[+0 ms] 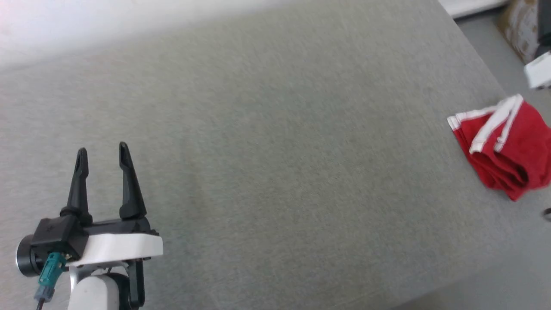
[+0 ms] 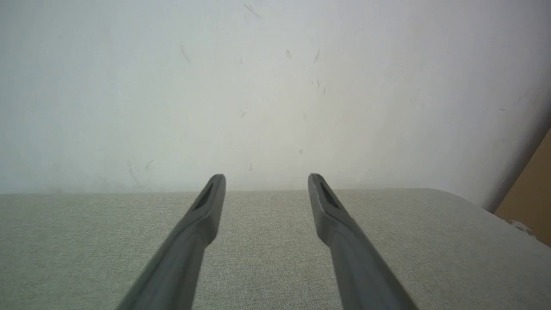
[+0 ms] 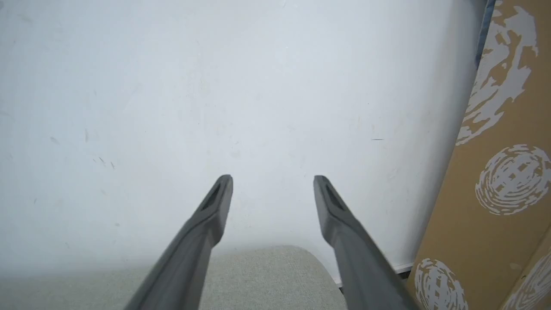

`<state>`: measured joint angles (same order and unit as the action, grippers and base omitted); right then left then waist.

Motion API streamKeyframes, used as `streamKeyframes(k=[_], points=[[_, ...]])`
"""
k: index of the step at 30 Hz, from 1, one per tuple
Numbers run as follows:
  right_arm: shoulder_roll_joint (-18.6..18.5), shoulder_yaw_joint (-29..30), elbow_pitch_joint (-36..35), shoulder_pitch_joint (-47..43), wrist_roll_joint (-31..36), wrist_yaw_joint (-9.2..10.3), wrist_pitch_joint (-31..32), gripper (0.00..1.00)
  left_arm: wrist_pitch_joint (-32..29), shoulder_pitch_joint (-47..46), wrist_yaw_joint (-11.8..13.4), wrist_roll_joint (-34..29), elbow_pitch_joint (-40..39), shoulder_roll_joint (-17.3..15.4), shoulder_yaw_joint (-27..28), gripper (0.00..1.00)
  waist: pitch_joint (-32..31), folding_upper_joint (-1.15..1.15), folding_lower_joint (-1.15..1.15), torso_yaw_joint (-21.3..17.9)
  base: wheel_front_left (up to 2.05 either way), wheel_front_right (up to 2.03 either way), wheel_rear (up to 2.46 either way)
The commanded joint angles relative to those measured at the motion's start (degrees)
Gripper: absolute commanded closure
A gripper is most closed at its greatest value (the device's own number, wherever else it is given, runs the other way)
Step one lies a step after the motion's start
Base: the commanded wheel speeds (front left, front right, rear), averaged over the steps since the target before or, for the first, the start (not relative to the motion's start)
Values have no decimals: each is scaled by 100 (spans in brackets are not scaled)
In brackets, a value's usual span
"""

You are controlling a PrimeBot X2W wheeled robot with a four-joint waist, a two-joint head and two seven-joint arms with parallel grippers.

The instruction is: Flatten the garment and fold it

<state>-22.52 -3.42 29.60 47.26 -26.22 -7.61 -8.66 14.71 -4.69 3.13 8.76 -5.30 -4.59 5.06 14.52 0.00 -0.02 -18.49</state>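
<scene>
Judging by its rumpled heap at the right edge of the head view, the garment [image 1: 506, 148] looks light, thin and limp, likely to sag and slide on the grey worktop [image 1: 275, 150]. I would pinch the white-banded edge [image 1: 490, 125] on its upper side, firmer than the loose red folds. My left end effector [image 1: 102, 148], lower left and well apart from it, and my right end effector [image 3: 273, 181], facing a pale wall [image 3: 215, 86], are both released and empty.
</scene>
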Motion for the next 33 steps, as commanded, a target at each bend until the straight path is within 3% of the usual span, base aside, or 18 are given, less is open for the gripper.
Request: streamKeyframes(k=[1, 5, 10, 13, 20, 33], points=[[235, 119, -315, -286, -48, 12, -66, 0, 25, 72, 24, 48, 53, 11, 31, 0, -720, 0, 2, 670, 0, 0, 0], [679, 428, -1058, -843, 168, 12, -187, 0, 26, 65, 18, 102, 162, 17, 48, 0, -887, 0, 2, 956, 0, 0, 0], [1640, 885, -2102, -1875, 867, 12, -404, 0, 27, -11, 22, 135, 366, 24, 0, 0, -1062, 0, 2, 1376, 0, 0, 0], [1899, 982, -2479, -2452, 1209, 12, -520, 0, 27, -47, 57, 81, 487, 37, -99, 0, -1144, 0, 2, 1591, 0, 0, 0], [1961, 779, -2631, -3462, 1185, 12, -627, 0, 28, -65, 141, 137, 754, 95, -281, 0, -1338, 0, 2, 1932, 0, 0, 0], [1963, 400, -2439, -4476, 1243, 12, -633, 0, 29, 172, 326, 223, 939, 157, -505, 0, -1515, 0, 2, 2150, 0, 0, 0]])
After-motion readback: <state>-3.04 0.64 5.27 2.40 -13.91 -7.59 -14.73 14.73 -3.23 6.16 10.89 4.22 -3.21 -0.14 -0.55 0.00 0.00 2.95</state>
